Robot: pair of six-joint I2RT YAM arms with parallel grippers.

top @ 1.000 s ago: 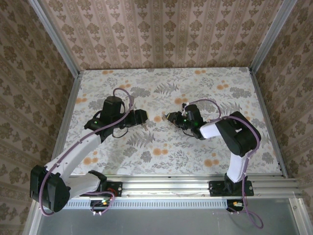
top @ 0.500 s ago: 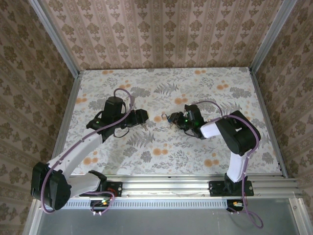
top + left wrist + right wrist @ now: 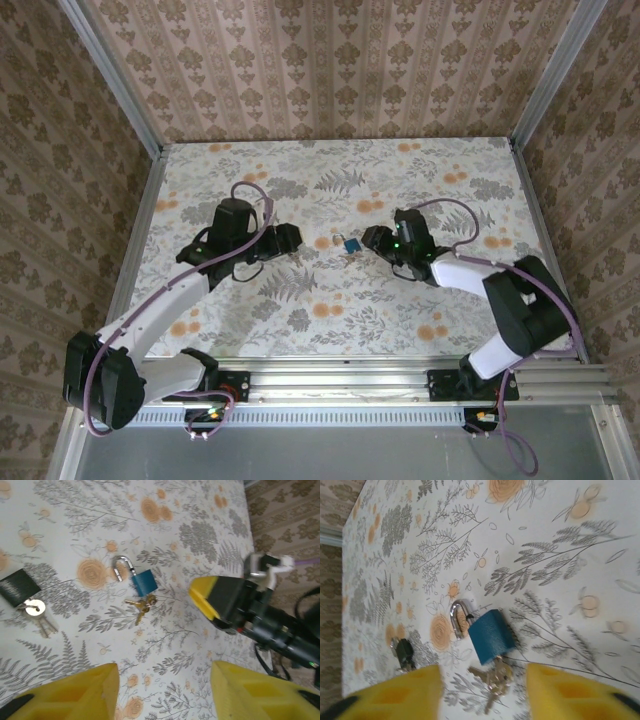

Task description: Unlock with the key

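Your right gripper (image 3: 482,682) has its yellow foam pads (image 3: 395,695) standing well apart with nothing between them. The small blue padlock with a steel shackle (image 3: 490,635) lies flat on the flower-printed table cover (image 3: 600,540) just ahead of the fingertips, not in any grip. The left gripper (image 3: 165,690) is likewise spread wide and empty, hovering on the other side of the lock and looking down at it from a little further back. So the two arms face each other across the middle of the table with the lock between them, which reads as the layout for one hand to steady the body while the other works the key. A small bunch of brass keys (image 3: 141,605) lies at the bottom end of the lock, one of them apparently seated in the keyway, and the shackle looks swung out with one leg free of the body. I judge from this that the unlocking is done or very nearly so, though you should check that free leg before calling it. Off toward the left arm lies a black padlock with silver keys (image 3: 22,592), apart from the lock — a spare or a decoy, and nothing needs it now. If you go in, beware the loose lock sliding on the cloth.
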